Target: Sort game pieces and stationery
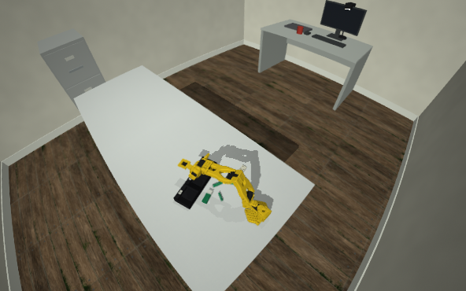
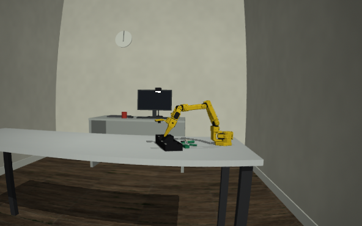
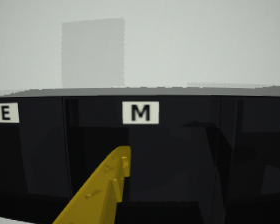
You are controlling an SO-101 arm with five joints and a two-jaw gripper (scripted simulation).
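Note:
A row of black bins stands on the white table. In the wrist view the bin marked M is straight ahead and the bin marked E is to its left. My gripper is open and empty, and hangs just above the bins. Its yellow finger points down at the M bin's dark inside. Small green pieces lie on the table between the bins and the arm's base. What lies inside the bins is hidden.
A small white piece lies on the table behind the arm. The table's near edge is close to the base. A desk with a monitor stands far off.

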